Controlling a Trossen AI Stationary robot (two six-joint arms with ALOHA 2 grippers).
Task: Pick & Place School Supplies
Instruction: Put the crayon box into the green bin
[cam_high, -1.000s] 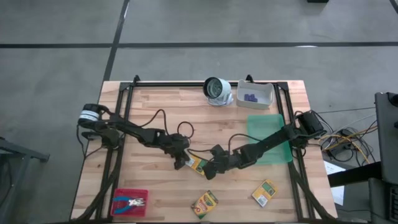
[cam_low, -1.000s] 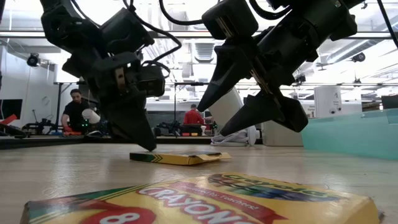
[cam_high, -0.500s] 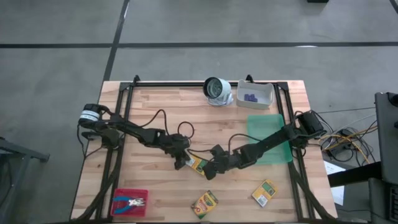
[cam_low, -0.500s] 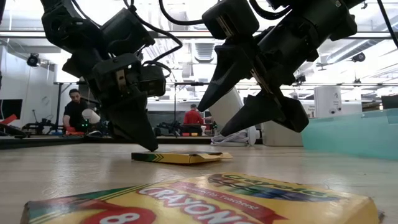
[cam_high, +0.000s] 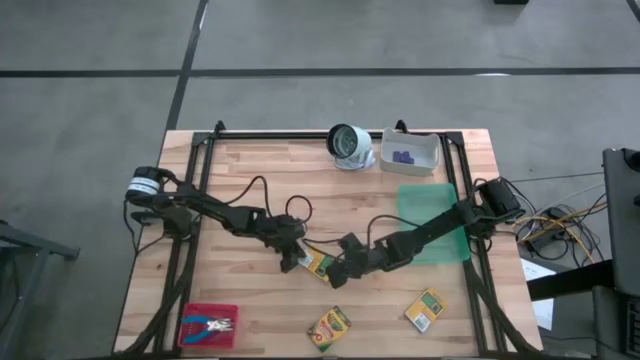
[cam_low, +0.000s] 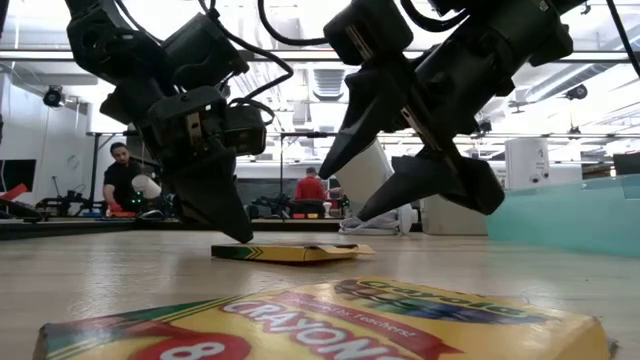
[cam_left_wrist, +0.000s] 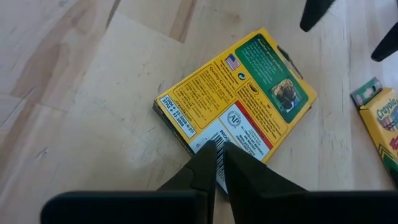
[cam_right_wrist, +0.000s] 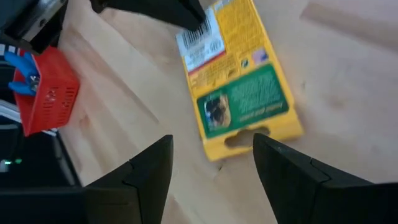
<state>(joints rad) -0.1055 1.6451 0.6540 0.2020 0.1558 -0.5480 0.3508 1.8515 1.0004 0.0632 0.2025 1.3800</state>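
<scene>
A yellow-and-green crayon box (cam_high: 316, 264) lies flat on the table, printed back up. My left gripper (cam_left_wrist: 217, 149) is shut, with its tips on that box's barcode end. My right gripper (cam_right_wrist: 211, 149) is open and hovers just above the box's other end (cam_right_wrist: 249, 138) without touching it; the low view shows this right gripper (cam_low: 342, 196) clear of the box (cam_low: 290, 253). Two more crayon boxes (cam_high: 329, 328) (cam_high: 424, 309) lie near the table's near edge. The blue-handled tool (cam_high: 212, 324) lies in the red tray. Purple pieces (cam_high: 403, 156) sit in the white bin. My left gripper presses its shut fingertips (cam_left_wrist: 208, 155) down on the barcode end (cam_left_wrist: 205, 134) of the crayon box, at its edge. The fingers come slanting down from the table's left. The box stays flat on the wood, and its left end (cam_low: 225, 250) sits under the tips.
The red tray (cam_high: 190, 340) sits at the near left corner. The white bin (cam_high: 432, 150) and a white-grey round object (cam_high: 350, 146) stand at the far edge. The green mat (cam_high: 425, 200) lies under my right arm. People show in the room behind the table.
</scene>
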